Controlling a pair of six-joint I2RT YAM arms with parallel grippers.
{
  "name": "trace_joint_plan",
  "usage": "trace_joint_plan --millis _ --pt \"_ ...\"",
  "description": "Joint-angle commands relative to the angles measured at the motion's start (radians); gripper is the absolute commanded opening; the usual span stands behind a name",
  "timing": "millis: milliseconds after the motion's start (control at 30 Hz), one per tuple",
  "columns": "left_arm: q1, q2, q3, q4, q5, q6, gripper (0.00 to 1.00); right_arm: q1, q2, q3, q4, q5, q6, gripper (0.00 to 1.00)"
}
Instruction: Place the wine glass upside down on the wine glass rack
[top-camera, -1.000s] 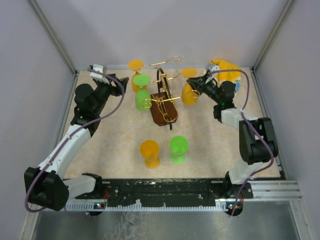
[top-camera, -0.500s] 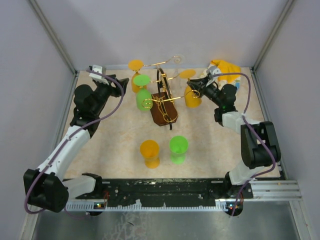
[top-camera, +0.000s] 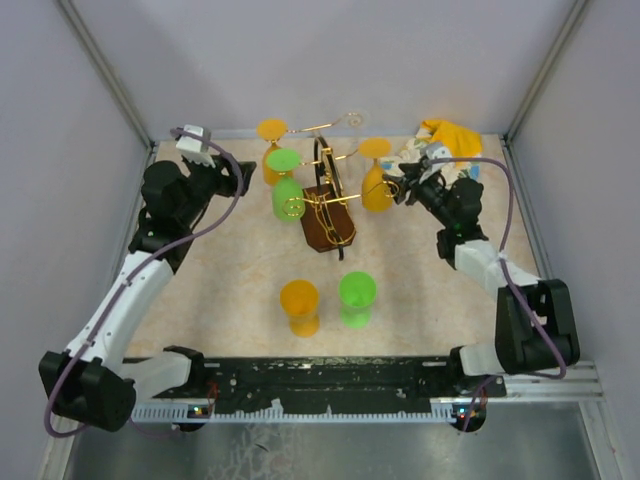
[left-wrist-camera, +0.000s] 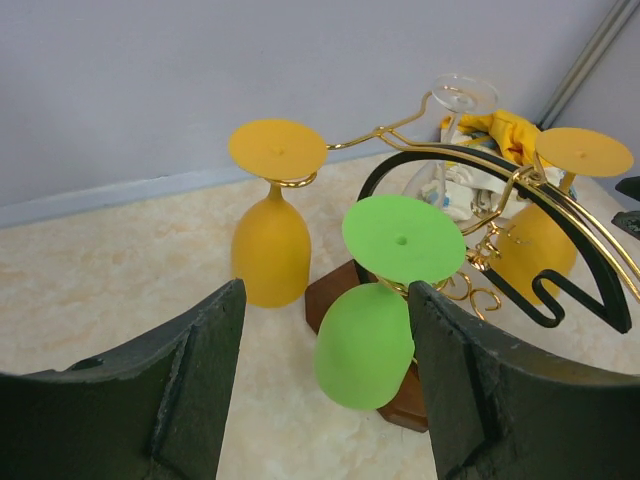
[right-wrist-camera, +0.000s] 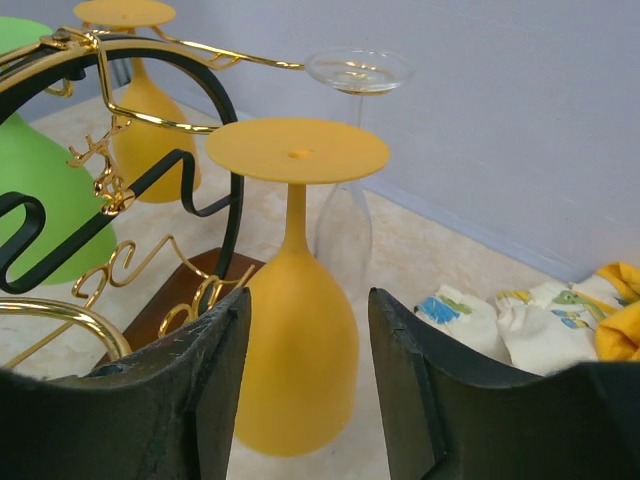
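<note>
Grey walls close in a beige marbled table (top-camera: 230, 270), with the two arms reaching from the near edge toward the far side. The wine glass rack (top-camera: 328, 228) stands in the middle toward the far wall, its dark brown base on the table and its gold wire arms spreading left and right. A yellow cloth (top-camera: 450, 135) lies bunched in the far right corner, with a white printed cloth (right-wrist-camera: 520, 320) just beside it.

The wine glass (right-wrist-camera: 297, 350), orange, hangs upside down on the right side of the rack, foot up and bowl down. A green glass (left-wrist-camera: 365, 340) hangs the same way on the left side, an orange glass (left-wrist-camera: 271, 250) further left, and a clear glass (right-wrist-camera: 345, 220) at the far side. Near the arms' bases, a second orange glass (top-camera: 299, 305) and a second green glass (top-camera: 356, 298) stand on the table side by side.

The right gripper (top-camera: 393, 184) has its jaws parted on either side of the wine glass's bowl, close to it but released. The left gripper (top-camera: 241, 174) hovers left of the rack, jaws spread wide, holding nothing.
</note>
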Motion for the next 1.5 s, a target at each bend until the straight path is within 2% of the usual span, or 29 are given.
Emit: trace_joint_plan --millis 0,167,233,400,600,800,1000,1267,1467 --pt "0.001 -0.053 0.100 -0.195 0.043 0.025 0.72 0.007 -0.129 -0.013 -0.128 0.137 -0.058 0.55" --pt "0.000 -0.108 0.180 -0.362 0.075 0.034 0.74 0.006 -0.238 0.021 -0.382 0.255 -0.057 0.72" --pt "-0.002 -0.114 0.225 -0.471 0.107 0.032 0.79 0.007 -0.276 0.051 -0.500 0.302 -0.034 0.78" --pt "-0.017 -0.105 0.277 -0.675 0.238 0.007 0.84 0.007 -0.314 0.136 -0.754 0.447 0.095 0.81" --pt "-0.061 -0.112 0.268 -0.856 0.258 0.012 0.87 0.007 -0.321 0.219 -0.951 0.518 0.156 0.85" --pt "-0.126 -0.149 0.188 -0.965 0.326 -0.087 0.86 0.007 -0.338 0.225 -1.004 0.550 0.178 0.86" --pt "-0.227 -0.175 0.095 -0.982 0.297 -0.171 0.85 0.006 -0.335 0.223 -1.024 0.571 0.185 0.86" --pt "-0.425 -0.086 0.049 -0.991 0.104 -0.219 0.85 0.006 -0.331 0.229 -1.040 0.609 0.174 0.87" --pt "-0.470 -0.005 0.060 -1.006 0.020 -0.232 0.79 0.007 -0.335 0.234 -1.051 0.620 0.164 0.87"
